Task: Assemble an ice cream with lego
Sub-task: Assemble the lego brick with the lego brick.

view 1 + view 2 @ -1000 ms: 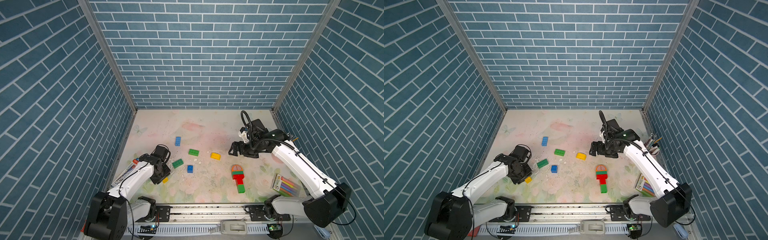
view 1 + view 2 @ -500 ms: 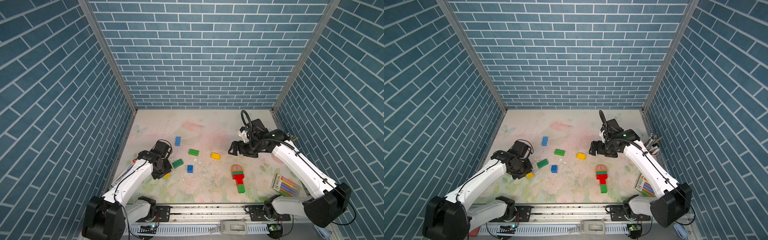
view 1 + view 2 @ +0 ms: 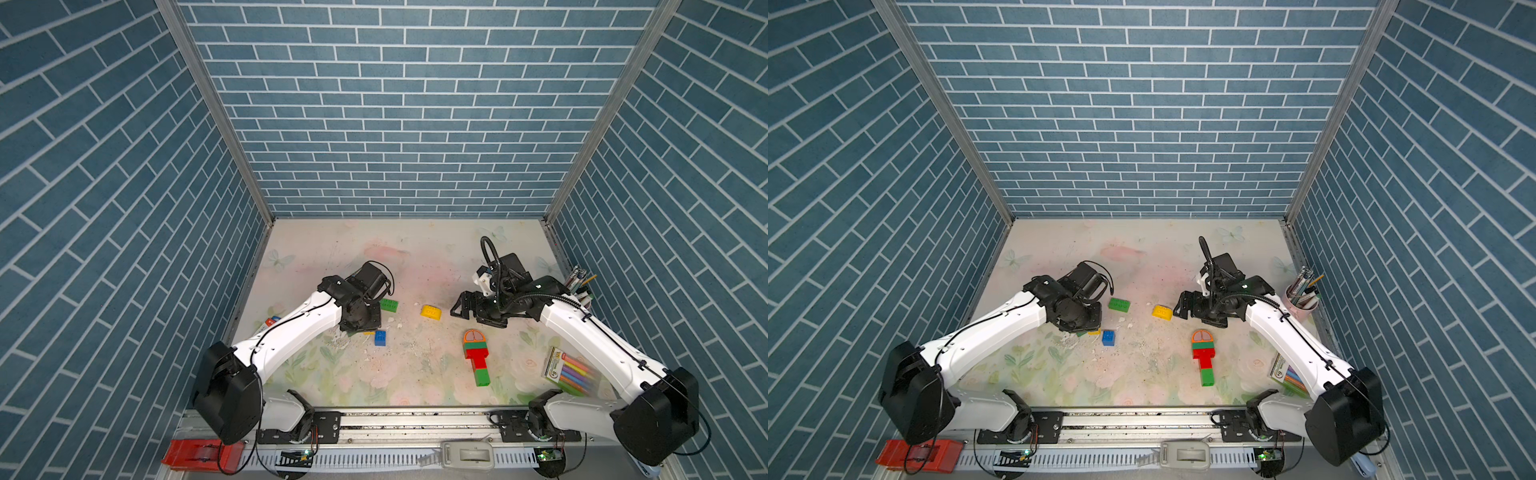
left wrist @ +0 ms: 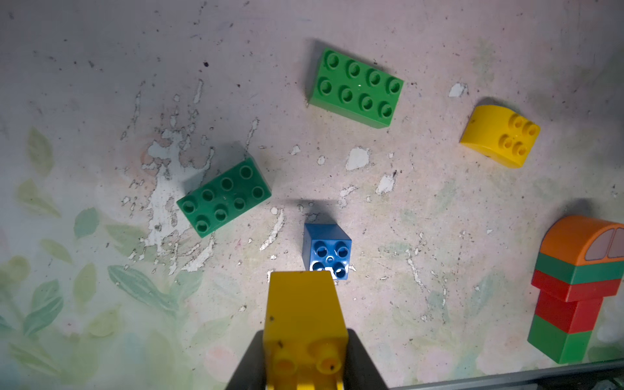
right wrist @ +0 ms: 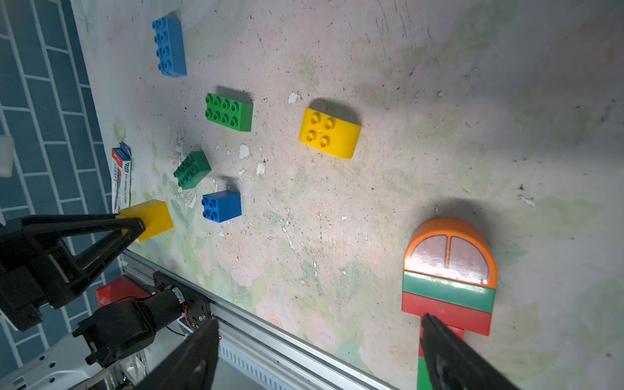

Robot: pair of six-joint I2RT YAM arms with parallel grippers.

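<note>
Left gripper [image 4: 305, 354] is clamped tight on a yellow brick [image 4: 305, 324], fingers pressed on both of its sides, studs facing the wrist camera. That brick sits just beside the blue square brick [image 4: 327, 251], and in a top view only a yellow sliver [image 3: 368, 332] peeks out from under the arm. Over on the other side, the right gripper [image 5: 319, 320] has its jaws spread wide with nothing between them, poised near the yellow round-topped piece [image 3: 430, 311]. The ice cream stack [image 3: 476, 361] lies flat on the table [image 3: 374, 257]: orange round-topped piece [image 5: 449, 250], then green, two reds and a green at the foot. One right fingertip [image 5: 439, 334] overlaps its red part in the wrist view; whether it touches, I cannot tell. Loose on the table are a green oblong brick [image 4: 356, 87], a darker green brick [image 4: 224, 197] and a blue oblong brick [image 5: 169, 47] further back. A pack of markers [image 3: 571, 372] lies by the right arm.
</note>
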